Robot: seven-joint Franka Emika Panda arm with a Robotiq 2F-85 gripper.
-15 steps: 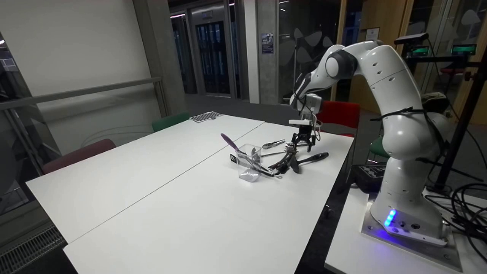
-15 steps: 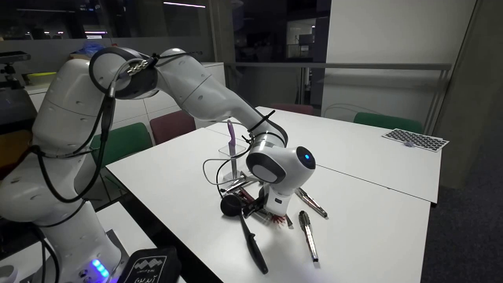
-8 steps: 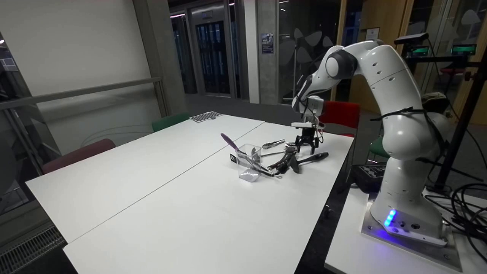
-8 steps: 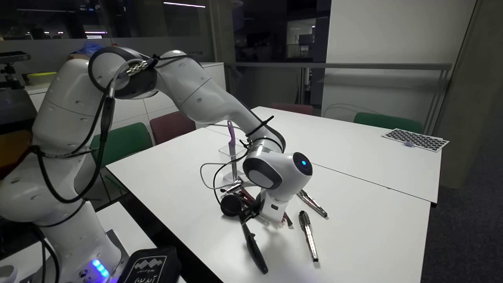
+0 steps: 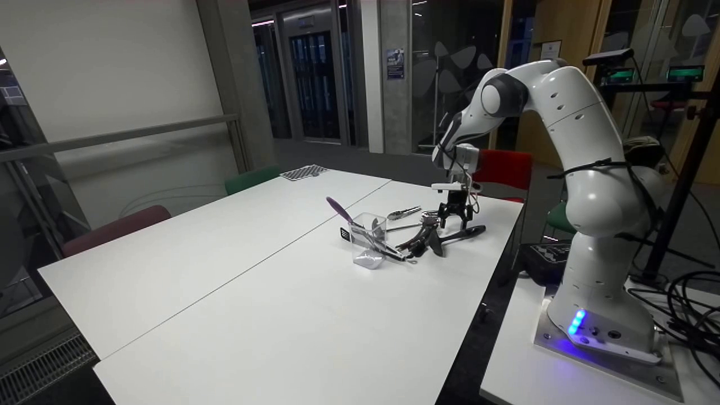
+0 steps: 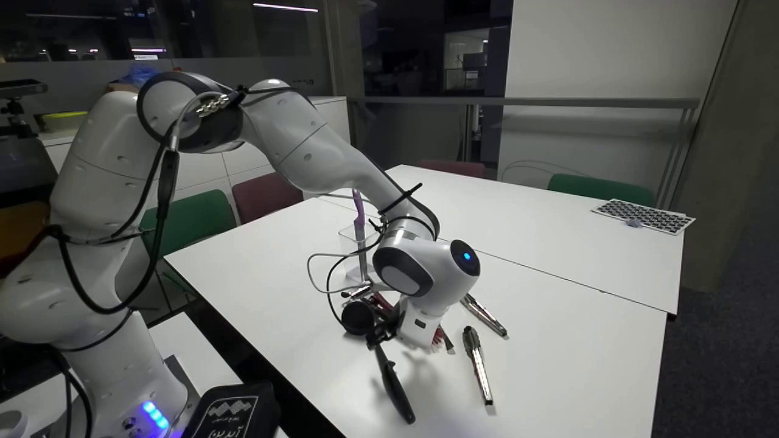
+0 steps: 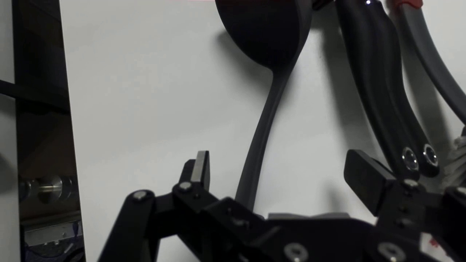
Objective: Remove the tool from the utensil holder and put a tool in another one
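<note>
Utensil holder (image 5: 367, 259): see-through container, upright on the worktop (image 5: 236, 315). A purple-handled tool (image 5: 339, 210) appears to lean in it, its handle well above the rim. Walls look like thin, rigid plastic, so probably light; a hard nudge could slide or tip it. The purple handle offers the obvious hold for lifting that tool out.

Jaws well apart from the holder, above a dark spoon (image 7: 279, 80) that lies loose on the worktop. They stand spread wide, grasping nothing; in the wrist view the spoon's handle shows in the gap between them, nearer one jaw than the other. They hang only a few centimetres above it. Step in hand, as judged: taking up the spoon for the holder.

Handling, by guess: spoon of moulded plastic, light, stiff, hardly fragile. Smooth surface may let it roll or twist. The bowl end likely outweighs the handle, so a hold far back would let it droop. Best taken squarely across the thicker part of the handle; the slim neck gives less to pinch.

Caution: a black double handle (image 7: 373, 91) ends just beside the jaw farther from the spoon; a straight descent could catch it.
</note>
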